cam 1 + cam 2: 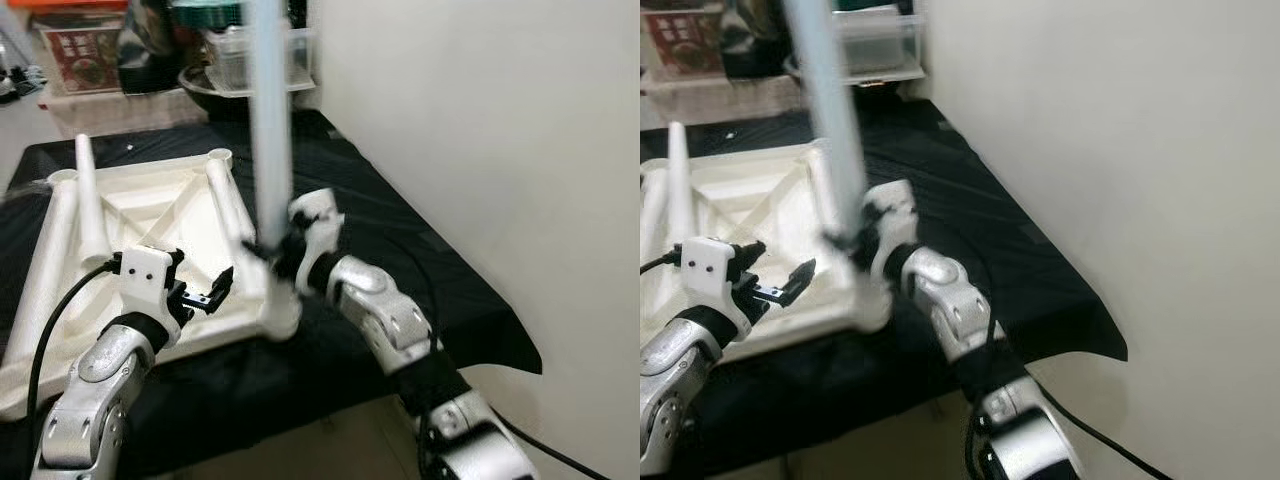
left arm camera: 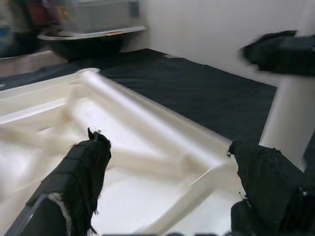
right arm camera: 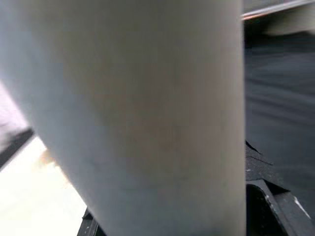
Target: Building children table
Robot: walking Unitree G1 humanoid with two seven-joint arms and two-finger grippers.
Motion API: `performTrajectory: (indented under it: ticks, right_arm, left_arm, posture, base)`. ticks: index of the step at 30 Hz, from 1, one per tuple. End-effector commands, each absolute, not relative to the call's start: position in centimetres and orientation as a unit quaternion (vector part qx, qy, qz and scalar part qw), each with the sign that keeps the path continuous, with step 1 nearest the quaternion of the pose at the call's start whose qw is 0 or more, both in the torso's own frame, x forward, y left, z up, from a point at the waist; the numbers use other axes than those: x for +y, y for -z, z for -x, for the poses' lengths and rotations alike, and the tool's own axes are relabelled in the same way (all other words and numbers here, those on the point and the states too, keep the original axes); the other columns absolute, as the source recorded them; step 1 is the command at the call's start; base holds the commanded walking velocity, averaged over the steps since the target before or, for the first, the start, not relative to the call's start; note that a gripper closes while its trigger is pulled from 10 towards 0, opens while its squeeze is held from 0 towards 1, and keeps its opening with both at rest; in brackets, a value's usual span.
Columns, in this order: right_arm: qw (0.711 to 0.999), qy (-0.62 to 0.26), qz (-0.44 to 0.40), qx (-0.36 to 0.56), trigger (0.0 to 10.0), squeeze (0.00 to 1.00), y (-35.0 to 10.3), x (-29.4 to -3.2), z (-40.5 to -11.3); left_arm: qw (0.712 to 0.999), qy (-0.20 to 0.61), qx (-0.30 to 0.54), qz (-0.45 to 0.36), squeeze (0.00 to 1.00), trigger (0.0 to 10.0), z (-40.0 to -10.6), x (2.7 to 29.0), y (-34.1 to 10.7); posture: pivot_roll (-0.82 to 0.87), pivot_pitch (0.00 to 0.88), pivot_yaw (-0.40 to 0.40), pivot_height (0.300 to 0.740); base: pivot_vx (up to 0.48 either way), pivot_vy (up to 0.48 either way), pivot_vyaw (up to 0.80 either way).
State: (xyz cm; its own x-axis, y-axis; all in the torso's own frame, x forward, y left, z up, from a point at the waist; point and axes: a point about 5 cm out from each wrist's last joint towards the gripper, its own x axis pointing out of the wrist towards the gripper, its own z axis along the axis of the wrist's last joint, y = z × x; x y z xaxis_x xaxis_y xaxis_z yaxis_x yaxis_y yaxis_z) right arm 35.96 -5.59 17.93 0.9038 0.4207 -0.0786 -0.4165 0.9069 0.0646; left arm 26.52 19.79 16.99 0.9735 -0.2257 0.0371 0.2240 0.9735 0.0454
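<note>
One table leg (image 1: 268, 120), upright at tabletop (image 1: 150, 210) corner socket, clamped by right gripper (image 1: 275, 250); left gripper (image 1: 205, 293) spread, empty, beside

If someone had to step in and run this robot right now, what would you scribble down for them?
Right gripper: shut on the upright leg, held at the near right corner of the upturned white tabletop.
Left gripper: open, empty, hovering over the tabletop's near edge.
Tabletop lies on the black-covered table. Another leg lies at its far left; two more seem to lie across it.
Done: one leg brought to its corner; whether it is seated, I cannot tell.
Left: the remaining legs, then presumably turning it upright.
</note>
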Motion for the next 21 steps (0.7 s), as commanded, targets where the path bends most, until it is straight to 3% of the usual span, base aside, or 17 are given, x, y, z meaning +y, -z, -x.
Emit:
performTrajectory:
  ticks: [1, 3, 4, 5, 8, 9, 14, 15, 16, 18, 19, 20, 21]
  right_arm:
    - [0.981, -0.108, -0.033, 0.154, 0.0, 0.0, -13.7, -8.4, -35.3]
    - [0.982, -0.096, -0.033, 0.159, 0.0, 0.0, -13.5, -8.7, -35.0]
    - [0.981, -0.103, -0.033, 0.159, 4.0, 0.0, -13.5, -8.3, -34.8]
    - [0.98, -0.132, -0.033, 0.144, 10.0, 0.0, -14.1, -7.4, -34.5]
    - [0.979, -0.155, -0.038, 0.128, 10.0, 0.0, -14.6, -6.6, -34.4]
    - [0.974, -0.197, -0.067, 0.094, 10.0, 1.0, -15.7, -5.8, -34.2]
    - [0.941, -0.328, -0.072, 0.036, 10.0, 1.0, -18.1, -4.4, -33.9]
    - [0.873, -0.483, -0.069, 0.003, 10.0, 0.0, -19.6, -3.8, -32.0]
    - [0.873, -0.483, -0.069, 0.003, 10.0, 0.0, -19.6, -3.8, -32.0]
    - [0.811, -0.582, -0.058, -0.015, 10.0, 0.0, -20.1, -3.8, -30.1]
    - [0.791, -0.61, -0.046, -0.011, 10.0, 0.0, -19.9, -3.8, -29.4]
    - [0.791, -0.61, -0.046, -0.011, 10.0, 0.0, -19.9, -3.8, -29.4]
    - [0.785, -0.618, -0.03, -0.006, 6.2, 0.0, -19.4, -3.8, -29.3]
  left_arm:
    - [0.993, 0.112, -0.014, -0.019, 0.0, 10.0, -26.4, 19.6, -16.5]
    - [0.994, 0.111, -0.013, -0.019, 0.0, 10.0, -26.4, 19.5, -16.4]
    - [0.994, 0.111, -0.012, -0.018, 0.0, 10.0, -26.4, 19.5, -16.3]
    - [0.993, 0.112, -0.013, -0.016, 0.0, 10.0, -26.4, 19.5, -16.4]
    - [0.993, 0.115, -0.014, -0.015, 0.0, 10.0, -26.5, 19.4, -16.5]
    - [0.993, 0.116, -0.012, -0.019, 0.0, 10.0, -26.6, 19.5, -16.4]
    - [0.993, 0.116, -0.014, -0.022, 0.0, 10.0, -26.9, 19.8, -16.6]
    - [0.993, 0.116, -0.017, -0.021, 0.0, 10.0, -26.9, 19.8, -16.7]
    - [0.993, 0.116, -0.017, -0.021, 0.0, 10.0, -26.9, 19.8, -16.7]
    - [0.993, 0.115, -0.016, -0.02, 0.0, 10.0, -26.8, 19.8, -16.6]
    - [0.993, 0.112, -0.015, -0.021, 0.0, 10.0, -26.8, 19.9, -16.4]
    - [0.993, 0.112, -0.015, -0.021, 0.0, 10.0, -26.8, 19.9, -16.4]
    - [0.994, 0.11, -0.014, -0.02, 0.0, 10.0, -26.8, 20.0, -16.4]
  posture:
    - [0.06, 0.0, -0.049, 0.74]
    - [0.06, 0.0, -0.048, 0.74]
    - [0.06, 0.0, -0.045, 0.74]
    - [0.05, 0.0, -0.037, 0.74]
    - [0.05, 0.0, -0.036, 0.74]
    - [0.05, 0.0, -0.031, 0.74]
    - [0.04, 0.0, -0.032, 0.74]
    - [0.04, 0.0, -0.037, 0.74]
    - [0.04, 0.0, -0.037, 0.74]
    - [0.05, 0.0, -0.044, 0.74]
    - [0.05, 0.0, -0.045, 0.74]
    - [0.05, 0.0, -0.045, 0.74]
    - [0.05, 0.0, -0.044, 0.74]
  base:
    - [0.0, 0.0, 0.0]
    - [0.0, 0.0, 0.0]
    - [0.0, 0.0, 0.0]
    - [0.0, 0.0, 0.0]
    - [0.0, 0.0, 0.0]
    - [0.0, 0.0, 0.0]
    - [0.0, 0.0, 0.0]
    - [0.0, 0.0, 0.0]
    - [0.0, 0.0, 0.0]
    - [0.0, 0.0, 0.0]
    - [0.0, 0.0, 0.0]
    - [0.0, 0.0, 0.0]
    - [0.0, 0.0, 0.0]
